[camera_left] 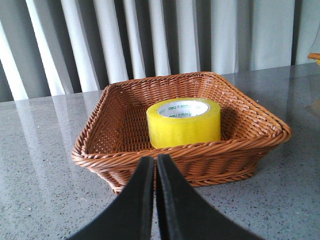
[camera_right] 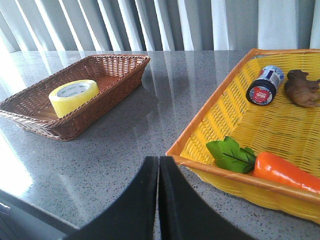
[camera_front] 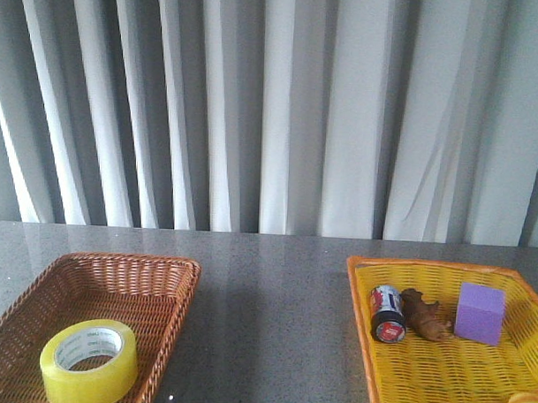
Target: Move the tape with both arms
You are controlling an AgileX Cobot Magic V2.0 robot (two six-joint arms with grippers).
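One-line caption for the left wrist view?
Shut left pincer facing a brown basket that holds the yellow tape lying flat.

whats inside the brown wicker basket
Only the tape, a yellow roll lying flat with its white printed core facing up, toward the brown wicker basket's near end. The weave under the roll is covered; the basket's nearest part is cut off in the front view.

Looks like lab or test room, staged setup: grey speckled worktop (camera_front: 266,290), plain grey-white curtain (camera_front: 281,105) closing far side, brown wicker basket (camera_front: 173,282) left, yellow basket (camera_front: 364,320) right with toy props.
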